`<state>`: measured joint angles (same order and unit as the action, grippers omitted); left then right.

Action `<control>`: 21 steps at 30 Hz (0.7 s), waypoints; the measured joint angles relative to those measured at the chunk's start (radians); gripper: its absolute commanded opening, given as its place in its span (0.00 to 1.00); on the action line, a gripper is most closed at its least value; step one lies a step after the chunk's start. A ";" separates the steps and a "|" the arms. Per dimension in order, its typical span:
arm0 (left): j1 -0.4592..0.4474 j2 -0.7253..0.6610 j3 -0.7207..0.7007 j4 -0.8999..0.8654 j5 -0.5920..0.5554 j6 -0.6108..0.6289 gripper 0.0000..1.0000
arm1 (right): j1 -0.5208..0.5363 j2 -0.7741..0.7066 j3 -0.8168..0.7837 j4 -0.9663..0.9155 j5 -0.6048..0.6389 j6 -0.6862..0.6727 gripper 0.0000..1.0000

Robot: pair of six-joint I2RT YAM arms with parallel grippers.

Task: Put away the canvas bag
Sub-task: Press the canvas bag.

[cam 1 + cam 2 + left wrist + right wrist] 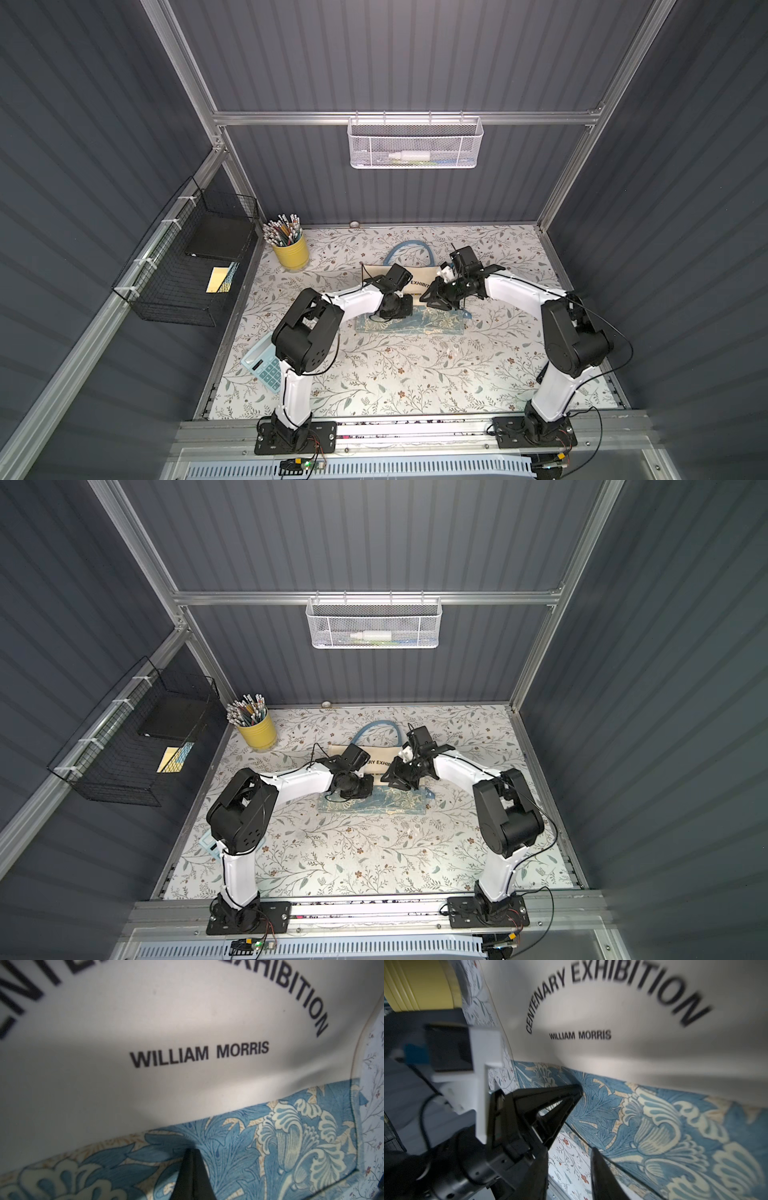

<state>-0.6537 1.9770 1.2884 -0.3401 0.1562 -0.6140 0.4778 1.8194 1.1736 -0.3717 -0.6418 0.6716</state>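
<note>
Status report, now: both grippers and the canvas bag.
Left gripper shut, tip on the floral band. Right gripper partly open, jaws over the bag's bottom edge. Canvas bag lying on table, not stowed. Pencil cup stands apart.

The canvas bag (419, 328) is lying mid-tabletop (395, 374). A pencil cup (291, 249) is standing far left of it, a calculator (262, 368) is lying near left, and a wire basket (187, 266) is hanging on the left wall.
</note>
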 measured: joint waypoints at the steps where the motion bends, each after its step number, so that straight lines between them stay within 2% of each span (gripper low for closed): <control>1: 0.000 0.000 0.000 0.000 0.000 0.000 0.00 | 0.009 0.014 -0.010 0.000 -0.009 0.000 0.36; 9: 0.000 0.000 -0.009 0.008 0.000 0.000 0.00 | -0.014 0.074 -0.080 -0.008 0.032 0.009 0.39; 21: 0.000 -0.028 -0.059 0.057 0.002 0.000 0.00 | -0.101 -0.046 -0.197 -0.055 0.119 -0.009 0.42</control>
<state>-0.6537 1.9488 1.2293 -0.2832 0.1577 -0.6136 0.3771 1.7733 0.9764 -0.4263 -0.5232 0.6624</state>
